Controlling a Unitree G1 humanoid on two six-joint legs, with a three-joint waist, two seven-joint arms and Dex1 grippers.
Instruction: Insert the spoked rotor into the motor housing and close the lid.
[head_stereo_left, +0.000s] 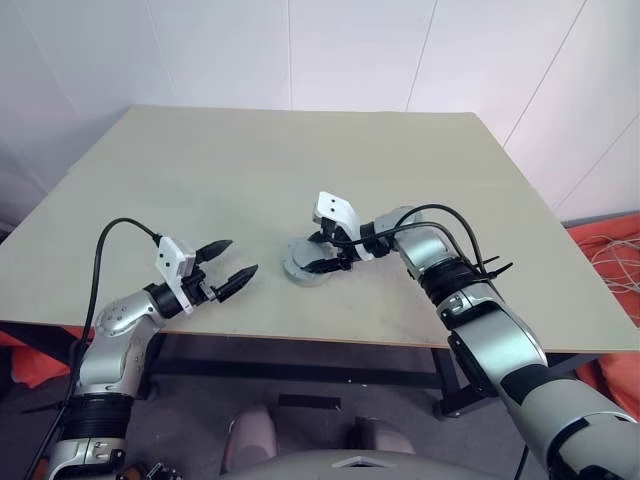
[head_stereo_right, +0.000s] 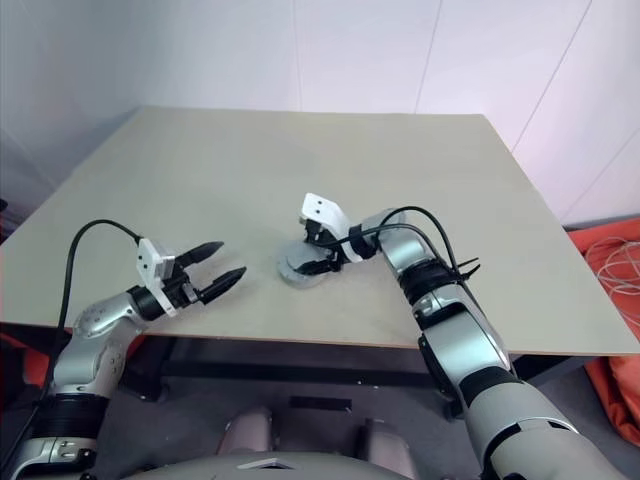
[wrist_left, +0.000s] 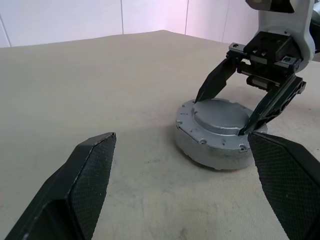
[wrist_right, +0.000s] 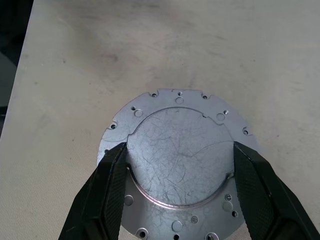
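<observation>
We see a round silver motor housing (wrist_left: 215, 134) with its lid (wrist_right: 180, 155) on top, near the middle of the beige desk (head_stereo_left: 200, 180). Our right gripper (head_stereo_left: 322, 252) reaches down over it, fingers (wrist_right: 107, 190) spread, touching the lid's raised centre on both sides. Our left gripper (head_stereo_left: 229, 266) hovers to the left, fingers wide open and empty.

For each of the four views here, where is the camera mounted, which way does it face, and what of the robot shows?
Left eye and right eye views: on the head, looking forward and down over the table; both arms show, the left gripper open, apart from the work.
Left wrist view: looks level along its own fingers at the lid on the motor housing.
Right wrist view: looks down on the lid, right gripper spanning its raised centre.
Shared: all views show the closed housing with the right gripper.
</observation>
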